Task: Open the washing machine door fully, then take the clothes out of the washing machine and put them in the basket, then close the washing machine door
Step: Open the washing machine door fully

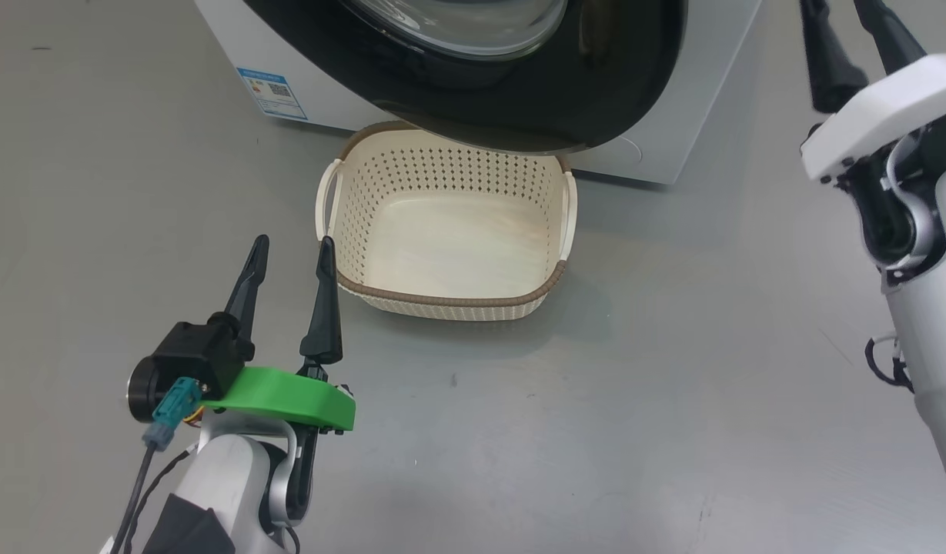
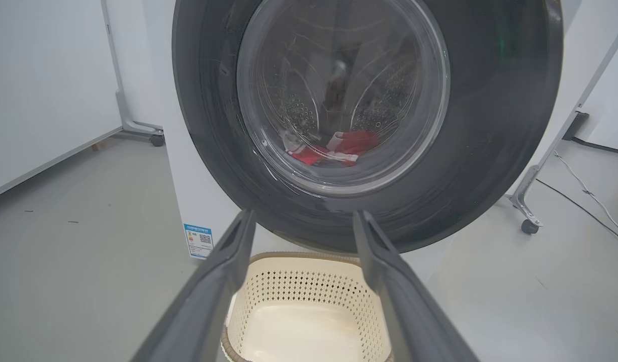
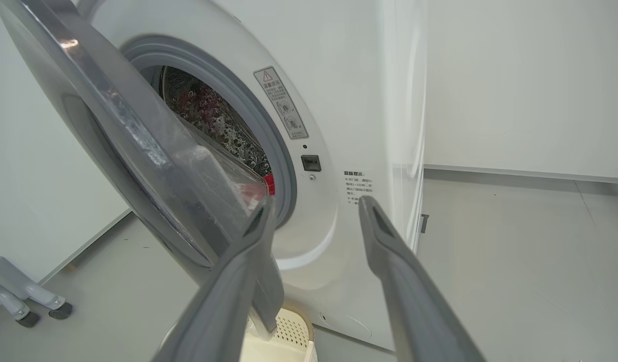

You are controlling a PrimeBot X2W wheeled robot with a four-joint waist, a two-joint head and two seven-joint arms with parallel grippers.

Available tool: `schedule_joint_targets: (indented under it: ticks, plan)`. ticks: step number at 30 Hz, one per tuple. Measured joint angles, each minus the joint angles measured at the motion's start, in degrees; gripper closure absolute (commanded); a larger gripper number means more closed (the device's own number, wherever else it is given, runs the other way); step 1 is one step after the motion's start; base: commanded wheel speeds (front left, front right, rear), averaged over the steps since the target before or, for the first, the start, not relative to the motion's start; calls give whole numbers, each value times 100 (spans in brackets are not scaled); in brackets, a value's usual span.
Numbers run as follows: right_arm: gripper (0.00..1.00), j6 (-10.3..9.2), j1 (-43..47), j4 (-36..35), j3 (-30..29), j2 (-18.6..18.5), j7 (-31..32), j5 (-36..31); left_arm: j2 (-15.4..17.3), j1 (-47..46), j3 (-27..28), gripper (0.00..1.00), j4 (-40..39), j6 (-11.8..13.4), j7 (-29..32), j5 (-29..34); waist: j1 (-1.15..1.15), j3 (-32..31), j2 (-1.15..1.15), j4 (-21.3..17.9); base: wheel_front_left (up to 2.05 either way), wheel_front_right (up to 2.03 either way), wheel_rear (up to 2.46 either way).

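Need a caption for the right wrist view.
Washing machine door partly open, red clothes in the drum, right gripper open beside its edge.

On the left gripper (image 1: 294, 241), two long tapered dark fingers (image 1: 324, 300) are mounted on a green bracket (image 1: 288, 396); a teal connector (image 1: 172, 404) with a grey cable (image 1: 138, 477) is fitted beside a black motor housing (image 1: 188, 358).

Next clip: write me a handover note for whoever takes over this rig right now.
The left claw is open and empty, beside the basket, at its left side.
The right claw is open and empty, near the free edge of the washing machine door.
The door is ajar, overhanging the basket's far end.
The red clothes lie inside the washing machine.
The basket is empty, on the floor.
Done: door partly open.
Left: open it fully, move clothes to basket, close door.
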Motion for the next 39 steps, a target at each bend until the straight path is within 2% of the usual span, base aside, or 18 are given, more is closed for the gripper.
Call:
schedule_joint_targets:
  ticks: [12,18,28,39]
  plan:
    - [0,-12,1091,-38,-33,108,-1354,-568,-1,150,278,0,9,-1,0,89,0,-174,0,-256,0,0,0]
    - [0,-218,1515,-111,-157,268,-1736,-552,0,192,319,0,4,-12,0,90,0,-259,0,-339,0,0,0]
    - [0,-310,1885,-208,-154,368,-1846,-556,1,294,370,0,4,-82,0,98,0,-283,0,-420,0,0,0]
    - [0,-312,2028,-356,-154,444,-1901,-583,0,308,382,0,5,-111,0,146,0,-256,0,-447,0,0,0]
